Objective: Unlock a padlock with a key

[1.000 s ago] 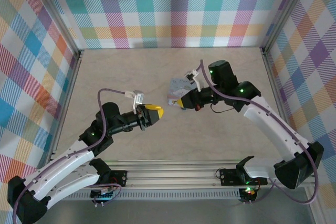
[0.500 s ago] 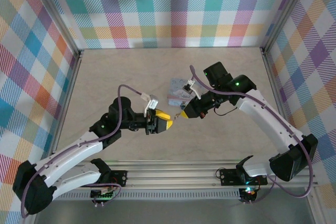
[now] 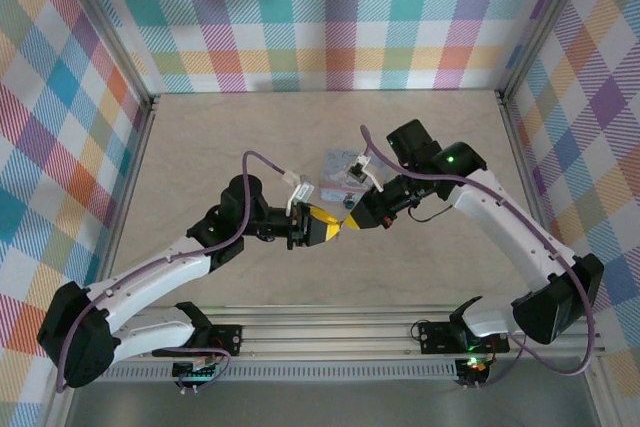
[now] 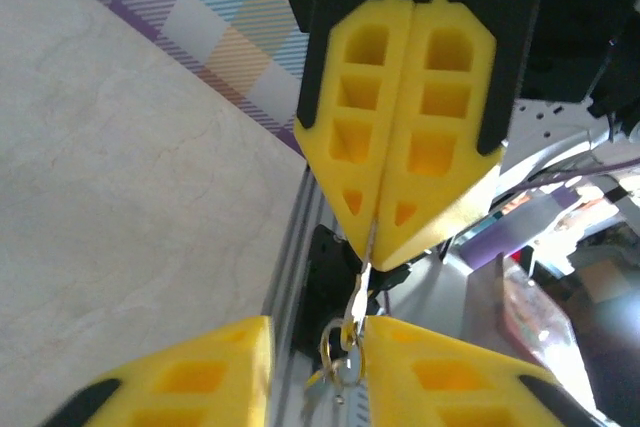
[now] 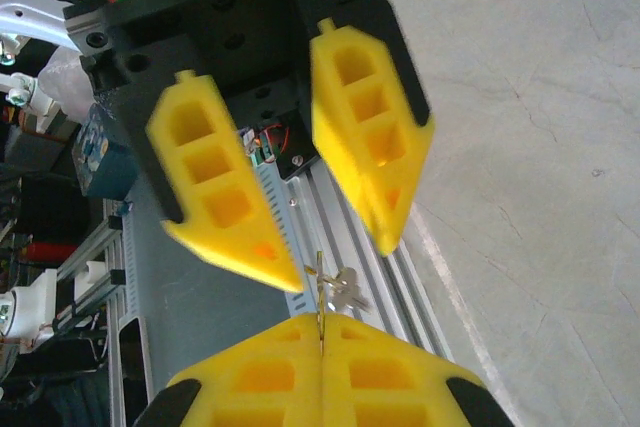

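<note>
Brought left gripper (image 3: 333,230), jaws still parted, around key (image 4: 356,299) clamped in right gripper (image 3: 351,223); likely handover beginning.

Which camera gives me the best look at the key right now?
Left wrist: the key juts from the shut right end effector's tips, close up. Right wrist shows it smaller; from above it is too small to make out.

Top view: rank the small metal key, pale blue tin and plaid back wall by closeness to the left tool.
1. Small metal key, at the left tool's tips.
2. Pale blue tin, just beyond.
3. Plaid back wall, farthest.
</note>
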